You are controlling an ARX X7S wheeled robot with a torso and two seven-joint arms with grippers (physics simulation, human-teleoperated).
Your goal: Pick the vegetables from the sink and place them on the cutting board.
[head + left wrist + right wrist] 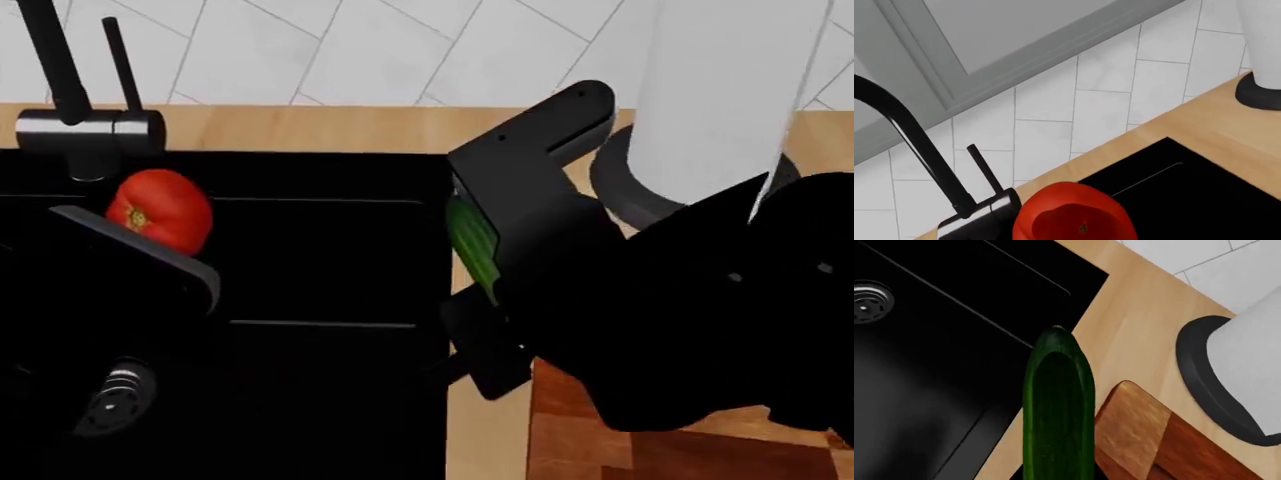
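The red tomato (160,212) hangs above the left part of the black sink (320,260), close to the faucet, and my left gripper (160,262) is shut on it. In the left wrist view the tomato (1074,215) fills the space between the jaws, and the fingers are out of frame. My right gripper (514,235) is shut on the dark-green cucumber (470,240), held over the sink's right rim. The cucumber (1057,405) points toward the sink (934,340). A corner of the checkered cutting board (1141,435) lies beside it; the cutting board (601,440) is partly hidden under my right arm.
The black-and-steel faucet (80,120) stands at the sink's back left. The steel drain (114,395) is in the basin floor. A white paper-towel roll on a dark base (721,100) stands on the wooden countertop (334,128) behind the board. A tiled wall runs along the back.
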